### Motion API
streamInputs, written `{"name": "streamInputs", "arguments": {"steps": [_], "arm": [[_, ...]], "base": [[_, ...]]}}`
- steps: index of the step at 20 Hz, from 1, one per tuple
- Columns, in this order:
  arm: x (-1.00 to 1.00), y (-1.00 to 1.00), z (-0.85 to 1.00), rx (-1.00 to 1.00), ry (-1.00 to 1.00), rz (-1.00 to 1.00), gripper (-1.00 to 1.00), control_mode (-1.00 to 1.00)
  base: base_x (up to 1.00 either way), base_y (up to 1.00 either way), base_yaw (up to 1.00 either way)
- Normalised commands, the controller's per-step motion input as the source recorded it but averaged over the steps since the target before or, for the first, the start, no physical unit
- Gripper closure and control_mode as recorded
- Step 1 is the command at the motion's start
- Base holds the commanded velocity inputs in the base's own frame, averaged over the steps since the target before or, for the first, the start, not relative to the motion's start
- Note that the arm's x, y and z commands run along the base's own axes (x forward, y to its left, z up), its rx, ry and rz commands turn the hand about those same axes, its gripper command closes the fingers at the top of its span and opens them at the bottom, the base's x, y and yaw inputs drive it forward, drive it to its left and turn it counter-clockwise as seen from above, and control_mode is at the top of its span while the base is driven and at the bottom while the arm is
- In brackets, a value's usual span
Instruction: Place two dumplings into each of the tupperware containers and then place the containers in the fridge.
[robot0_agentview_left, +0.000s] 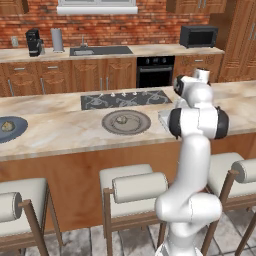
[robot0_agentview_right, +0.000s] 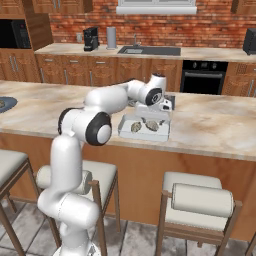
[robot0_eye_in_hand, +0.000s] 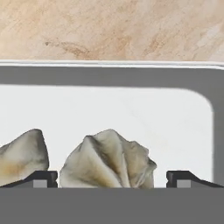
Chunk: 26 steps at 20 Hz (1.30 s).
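Note:
One tupperware container (robot0_agentview_right: 127, 131) sits on the island counter near its front edge, partly hidden by my arm in the left base view (robot0_agentview_left: 163, 118). Two dumplings lie in it: one (robot0_agentview_right: 152, 124) (robot0_eye_in_hand: 109, 159) under my hand, the other (robot0_agentview_right: 136, 127) (robot0_eye_in_hand: 19, 157) beside it. My gripper (robot0_agentview_right: 159, 111) (robot0_eye_in_hand: 111, 178) hangs open just over the tray, its fingertips (robot0_eye_in_hand: 41, 178) straddling the dumpling with a gap on each side. A further dumpling (robot0_agentview_left: 121, 119) rests on the round grey plate (robot0_agentview_left: 137, 127). The second container and the fridge are out of view.
A dark blue plate (robot0_agentview_left: 17, 131) with a dumpling (robot0_agentview_left: 7, 125) lies at the counter's far left. The cooktop (robot0_agentview_left: 125, 99) is set into the island behind the grey plate. Padded stools (robot0_agentview_left: 131, 192) (robot0_agentview_right: 200, 200) line the near side. The black microwave (robot0_agentview_left: 198, 36) stands on the back counter.

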Motion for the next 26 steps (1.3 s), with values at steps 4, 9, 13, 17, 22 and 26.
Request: {"name": "streamInputs", "arguments": {"steps": [4, 9, 13, 17, 22, 26], "arm": [[-0.34, 0.03, 0.42, 0.00, 0.00, -0.09, -1.00, -1.00], [-0.17, 0.59, 0.38, -0.03, 0.00, -0.10, -1.00, -1.00], [0.00, 0.97, 0.13, -0.07, 0.06, -0.08, -1.00, -1.00], [0.00, 0.99, -0.01, -0.10, 0.15, -0.05, -1.00, -1.00], [0.01, 0.69, -0.05, -0.02, 0.09, -0.01, -1.00, -1.00], [0.19, 0.19, -0.14, 0.00, 0.01, 0.00, -1.00, -1.00]], "base": [[0.00, 0.00, 0.00], [0.00, 0.00, 0.00], [0.00, 0.00, 0.00], [0.00, 0.00, 0.00], [0.00, 0.00, 0.00], [0.00, 0.00, 0.00]]}}
